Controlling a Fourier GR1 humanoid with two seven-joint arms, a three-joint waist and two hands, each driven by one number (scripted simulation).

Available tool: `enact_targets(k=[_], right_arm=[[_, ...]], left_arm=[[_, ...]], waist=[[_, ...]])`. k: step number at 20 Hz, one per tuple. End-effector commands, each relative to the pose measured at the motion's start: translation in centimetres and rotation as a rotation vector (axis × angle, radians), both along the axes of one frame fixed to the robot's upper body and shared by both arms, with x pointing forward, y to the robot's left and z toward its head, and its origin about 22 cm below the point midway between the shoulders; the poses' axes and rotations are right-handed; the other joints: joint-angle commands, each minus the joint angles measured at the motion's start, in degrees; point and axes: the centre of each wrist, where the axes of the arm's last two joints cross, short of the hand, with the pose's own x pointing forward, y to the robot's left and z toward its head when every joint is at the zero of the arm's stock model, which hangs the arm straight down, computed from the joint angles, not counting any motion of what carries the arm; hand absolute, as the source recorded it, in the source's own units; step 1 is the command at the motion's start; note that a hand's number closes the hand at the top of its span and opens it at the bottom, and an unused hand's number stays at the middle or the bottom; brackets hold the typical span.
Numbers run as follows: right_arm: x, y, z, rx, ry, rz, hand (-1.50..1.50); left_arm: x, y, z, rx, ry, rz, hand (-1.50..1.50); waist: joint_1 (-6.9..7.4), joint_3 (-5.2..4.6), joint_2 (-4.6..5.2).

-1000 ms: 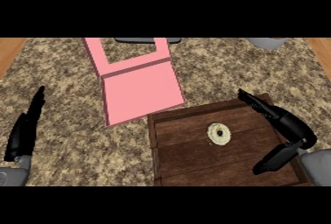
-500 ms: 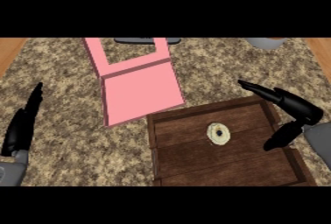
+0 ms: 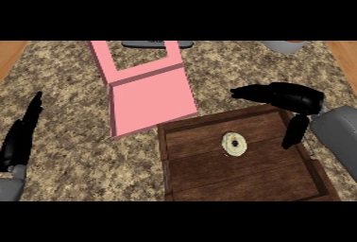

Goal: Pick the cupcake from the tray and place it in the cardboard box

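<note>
Cupcake [image 3: 235, 143] — round, cream-topped — sits on wood-planked tray [image 3: 209, 179]; pink box [image 3: 150, 101] beside.

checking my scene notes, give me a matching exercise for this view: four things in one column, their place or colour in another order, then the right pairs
Things:
1. cupcake
2. box
3. left hand
4. right hand

Descriptions:
A. pink, lying open on the counter, up and left of the tray
B. open, over the tray's upper right corner
C. on the wooden tray, near its middle
D. open, resting at the view's left edge

Pairs: 1-C, 2-A, 3-D, 4-B
</note>
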Motion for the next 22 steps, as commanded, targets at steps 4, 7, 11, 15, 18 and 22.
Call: enact_targets(k=[4, 7, 11, 15, 18, 22], right_arm=[[0.8, 4.0, -0.3, -0.167, 0.077, 0.057, -1.5], [0.1, 6.2, -0.8, -0.211, 0.028, 0.062, -1.5], [0.3, 7.1, -0.3, -0.205, 0.023, 0.06, -1.5], [-0.9, 7.5, -2.2, -0.208, 0.027, 0.066, -1.5], [-0.4, 7.5, -1.5, -0.226, 0.031, 0.073, -1.5], [-1.3, 8.7, -2.3, -0.195, 0.058, 0.106, -1.5]], left_arm=[[-1.9, 1.2, -1.2, -0.002, 0.0, 0.004, 0.0], [-0.5, 1.1, 0.0, -0.001, 0.006, 0.013, 0.0], [-0.6, 1.5, -1.2, -0.001, 0.017, 0.018, 0.0], [-0.8, 0.6, 0.2, 0.006, -0.001, 0.01, 0.0], [1.0, 2.4, 0.6, -0.007, 0.008, 0.012, 0.0], [-0.7, 1.1, -1.3, -0.007, 0.008, 0.022, 0.0]], waist=[[-0.55, 0.0, -0.08], [-0.88, 0.02, -0.13], [-1.05, 0.01, -0.13], [-1.07, 0.02, -0.17], [-1.25, 0.01, -0.1], [-1.12, 0.01, -0.13]])
